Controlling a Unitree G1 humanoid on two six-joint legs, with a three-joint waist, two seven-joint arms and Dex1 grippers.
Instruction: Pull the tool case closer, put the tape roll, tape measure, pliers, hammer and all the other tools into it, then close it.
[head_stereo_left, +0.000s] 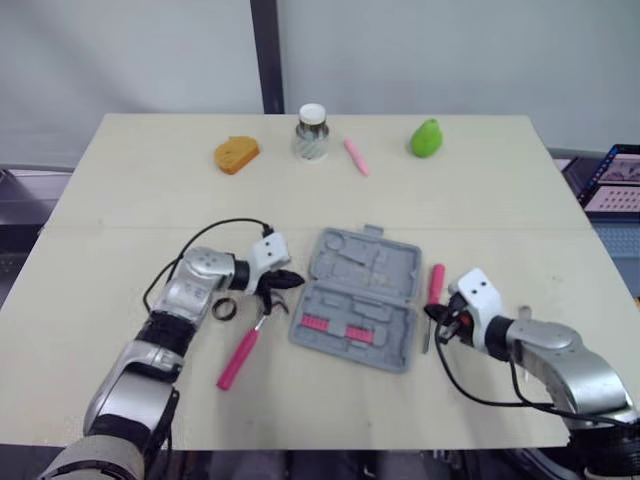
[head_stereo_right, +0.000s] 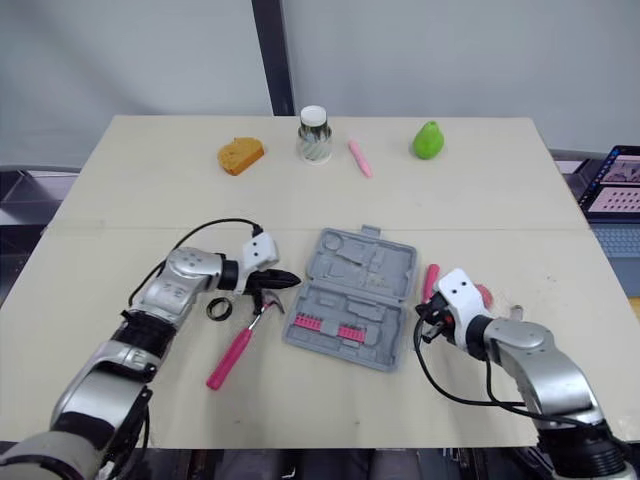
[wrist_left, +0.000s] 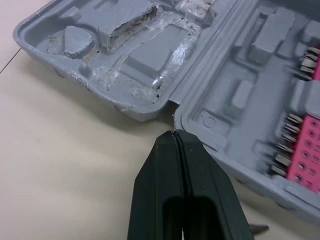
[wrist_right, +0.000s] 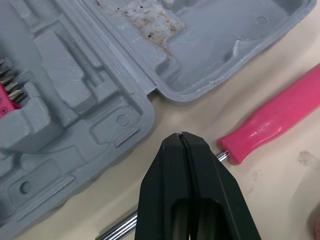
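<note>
Now, left end effector (head_stereo_left: 292, 281) closed, empty, at 9 o'clock of case (head_stereo_left: 360, 300). Right end effector (head_stereo_left: 440, 323) closed, above screwdriver (head_stereo_left: 436, 283) shaft, at 3 o'clock. Probably best: part fingers wide, grip pink handle, lift straight.

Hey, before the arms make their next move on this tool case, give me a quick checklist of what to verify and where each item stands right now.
1. Open tool case lying flat: ok.
2. Empty left gripper: ok, jaws shut on nothing, tip at one end of the case's hinge.
3. Empty right gripper: ok, jaws shut on nothing, tip at the other hinge end.
4. Clear path for the right gripper: not ok, the screwdriver shaft lies beneath it.
5. Tools packed: not ok; the hammer, tape roll and screwdriver lie on the table outside the case.
</note>
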